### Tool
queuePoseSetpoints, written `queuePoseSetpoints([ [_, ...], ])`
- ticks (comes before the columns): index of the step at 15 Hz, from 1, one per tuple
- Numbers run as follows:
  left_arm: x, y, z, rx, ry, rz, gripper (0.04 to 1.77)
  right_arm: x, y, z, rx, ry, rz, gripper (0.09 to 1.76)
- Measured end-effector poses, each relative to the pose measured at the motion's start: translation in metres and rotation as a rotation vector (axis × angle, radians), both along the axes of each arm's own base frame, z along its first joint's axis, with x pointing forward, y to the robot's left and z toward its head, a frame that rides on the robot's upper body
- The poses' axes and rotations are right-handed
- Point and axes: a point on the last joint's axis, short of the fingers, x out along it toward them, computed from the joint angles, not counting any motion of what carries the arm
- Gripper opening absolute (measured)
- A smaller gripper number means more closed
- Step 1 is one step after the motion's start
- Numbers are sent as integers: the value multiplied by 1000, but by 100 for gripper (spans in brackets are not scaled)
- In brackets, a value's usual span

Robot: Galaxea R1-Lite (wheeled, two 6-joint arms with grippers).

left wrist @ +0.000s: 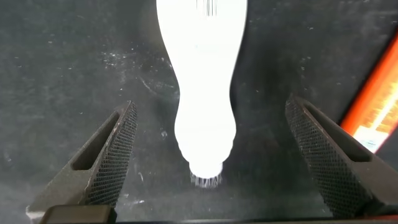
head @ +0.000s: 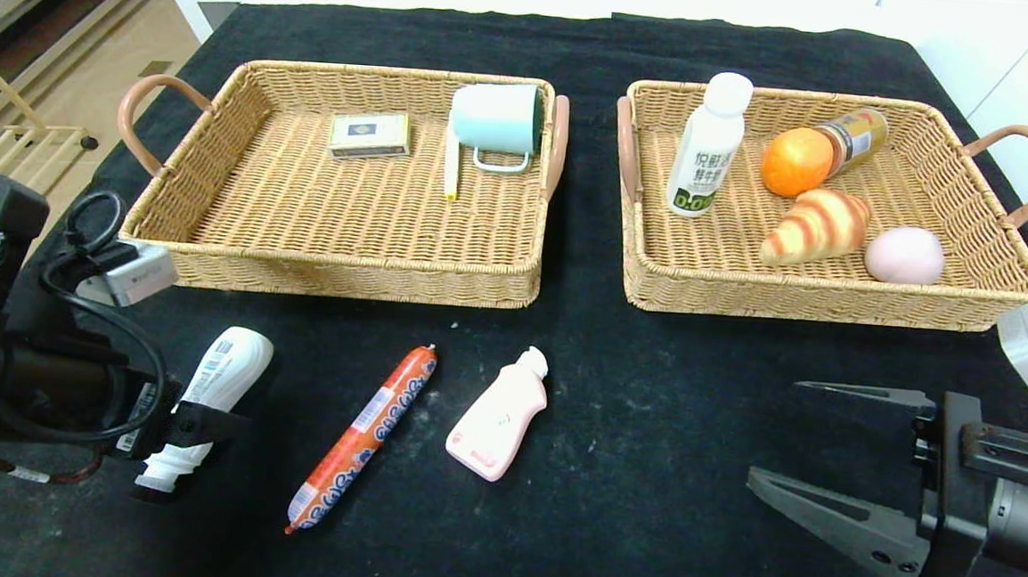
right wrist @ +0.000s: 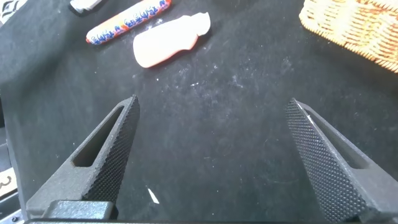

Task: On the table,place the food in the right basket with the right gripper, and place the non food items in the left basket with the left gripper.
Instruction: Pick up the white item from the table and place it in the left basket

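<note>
Left gripper (left wrist: pixel 208 158) is down low at the near left of the black table (head: pixel 650 404), jaws spread as wide as they go, straddling the narrow bristled end of the white brush (left wrist: pixel 202 81) without touching it. That brush lies on the cloth, between the fingers, nothing gripped.

Over on the near right, the right gripper (right wrist: pixel 211 155) hangs just above bare cloth, jaws equally wide apart and empty, pointing left toward the middle of the table.

Between the two arms, the orange sausage stick (head: pixel 362 440) lies on a diagonal, and just to its right is the pink bottle (head: pixel 499 415), on its side, cap toward the baskets. Both sit on the table, near side of the baskets.

Left basket (head: pixel 213 252), far left: a small card box (head: pixel 369 134), a pale teal mug (head: pixel 496 120) tipped on its side by the right wall, and a thin white-and-yellow stick (head: pixel 451 164) beside it.

Right basket (head: pixel 968 303), far right: an upright white milk bottle (head: pixel 706 149), an orange (head: pixel 796 161), a brown jar (head: pixel 858 137) lying behind it, a croissant (head: pixel 817 227) and a pale pink egg (head: pixel 904 255) toward the near right corner.
</note>
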Motion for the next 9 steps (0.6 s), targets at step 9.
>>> queuePoseSetpoints([
  [9,14,-1,-13,1,21,5,172,3,1,-5,-10,17,0,171],
])
